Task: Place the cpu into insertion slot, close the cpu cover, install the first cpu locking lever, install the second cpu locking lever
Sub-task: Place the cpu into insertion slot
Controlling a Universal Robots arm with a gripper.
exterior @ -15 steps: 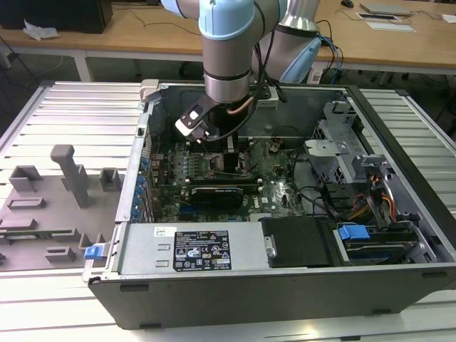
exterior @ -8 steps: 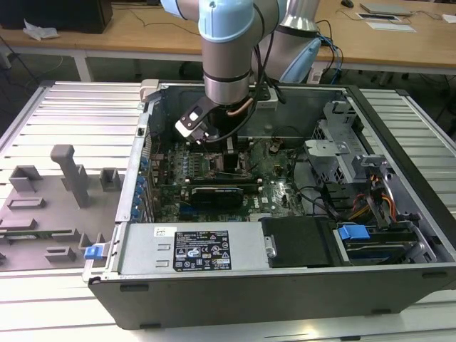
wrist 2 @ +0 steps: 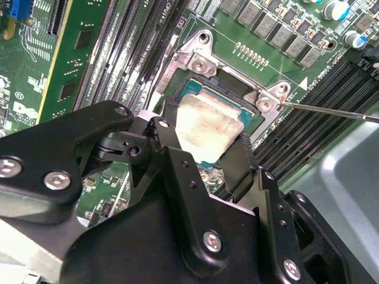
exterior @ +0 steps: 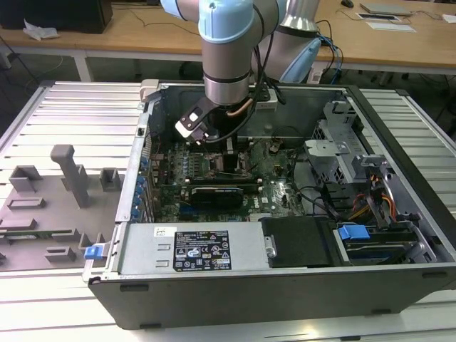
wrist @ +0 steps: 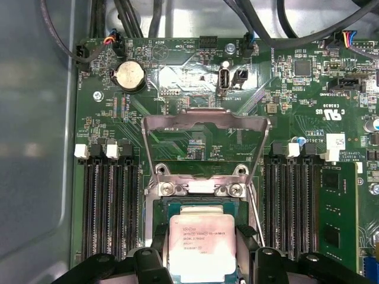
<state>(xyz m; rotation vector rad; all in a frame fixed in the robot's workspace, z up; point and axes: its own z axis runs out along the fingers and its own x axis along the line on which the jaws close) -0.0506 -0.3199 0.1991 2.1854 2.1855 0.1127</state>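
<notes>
My end effector (wrist 2: 206, 133) grips the small square silvery-topped cpu (wrist: 202, 241) between wide-open black fingers, at the square black metal-rimmed insertion slot (wrist 2: 228, 86). The first wrist view alone shows the thin silver-grey frame cpu cover (wrist: 204, 123) raised open behind it.

cpu (wrist 2: 207, 124) over insertion slot (wrist 2: 235, 89)
</notes>
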